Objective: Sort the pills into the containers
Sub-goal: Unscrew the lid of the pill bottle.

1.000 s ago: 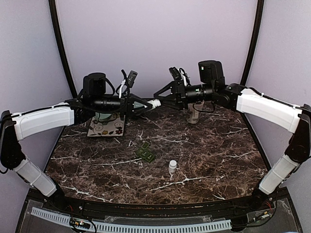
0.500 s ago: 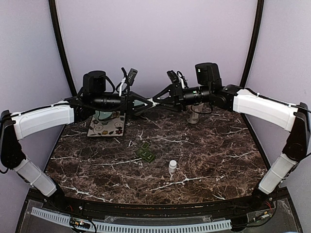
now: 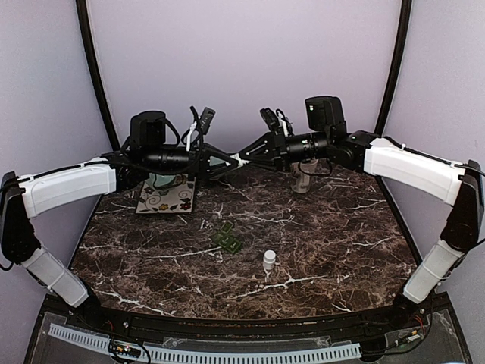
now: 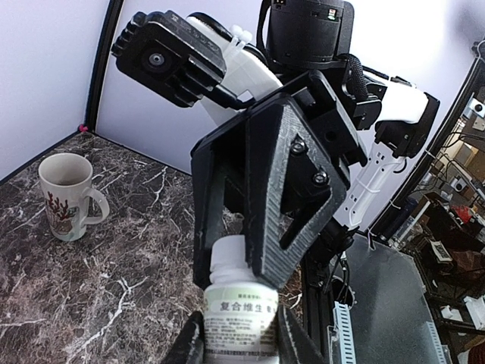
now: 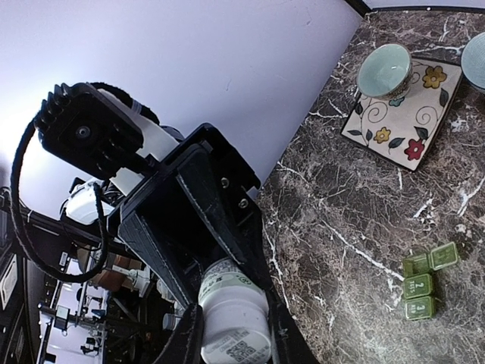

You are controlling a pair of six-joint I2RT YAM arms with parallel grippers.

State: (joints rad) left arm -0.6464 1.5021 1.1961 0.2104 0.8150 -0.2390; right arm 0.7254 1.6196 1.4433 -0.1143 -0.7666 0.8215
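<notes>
A white pill bottle (image 4: 241, 315) with a printed label hangs in the air over the back of the table, lying level between both arms. My left gripper (image 4: 241, 337) is shut on its labelled body. My right gripper (image 5: 233, 334) is shut on the white cap end (image 5: 231, 322), facing the left one head-on. In the top view the two meet at the bottle (image 3: 239, 159). The containers (image 3: 227, 240), a small dark green row of lidded compartments, lie on the marble near the middle, and show in the right wrist view as the containers (image 5: 424, 277). No loose pills are in view.
A small white bottle (image 3: 269, 260) stands in front of the containers. A flowered square plate (image 3: 165, 199) with pale teal bowls (image 5: 385, 70) sits at the back left. A cream mug (image 3: 301, 180) stands at the back right, under the right arm.
My right gripper has moved left onto the bottle's cap end and its jaws have closed on it. The left arm holds still with the bottle.
</notes>
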